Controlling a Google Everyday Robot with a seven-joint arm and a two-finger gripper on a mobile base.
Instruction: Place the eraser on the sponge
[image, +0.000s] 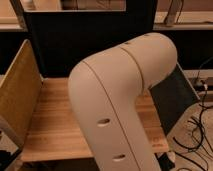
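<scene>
Eraser: unseen, maybe behind arm (117, 100)
Sponge: unseen
Gripper: out of frame beyond arm; jaws cannot tell
Tip: sight both before moving

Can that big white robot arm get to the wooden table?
Probably yes: the arm looks to bend right over the wooden table, and nothing shows between them. The gripper is out of view, so I can't be sure.

No text seems readable beside the view-filling arm (115, 100); the gripper is out of view.
</scene>
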